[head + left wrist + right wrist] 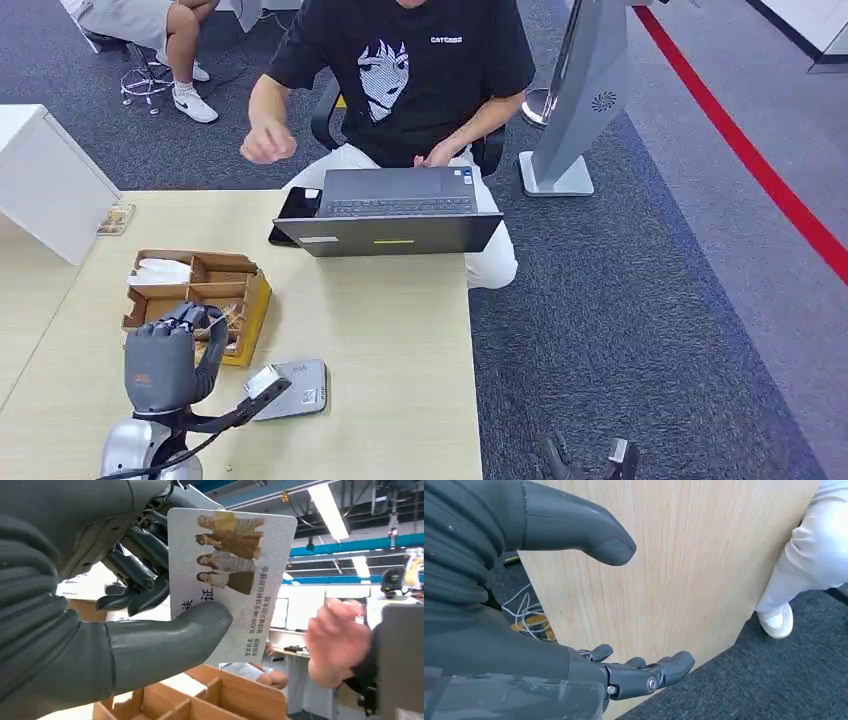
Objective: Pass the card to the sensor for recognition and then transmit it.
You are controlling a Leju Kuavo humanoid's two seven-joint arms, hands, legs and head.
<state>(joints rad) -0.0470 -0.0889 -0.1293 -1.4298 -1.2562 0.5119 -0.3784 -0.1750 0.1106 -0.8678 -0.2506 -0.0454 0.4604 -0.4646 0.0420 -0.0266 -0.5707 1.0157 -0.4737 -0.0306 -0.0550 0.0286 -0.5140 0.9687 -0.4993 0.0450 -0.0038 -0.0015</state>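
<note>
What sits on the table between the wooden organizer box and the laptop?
Nothing: in the head view the table is bare wood between the wooden organizer box and the laptop.

You can read printing on the card (235,580): large characters "证" and a partly hidden "族", plus small sideways lines including "BLACKPINK". The person's black T-shirt (410,60) carries small white chest lettering, too small to read.

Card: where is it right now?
The card is held up in the left hand, pinched between thumb and fingers above the wooden organizer box on the table's left side, with the grey sensor just to its right.
</note>
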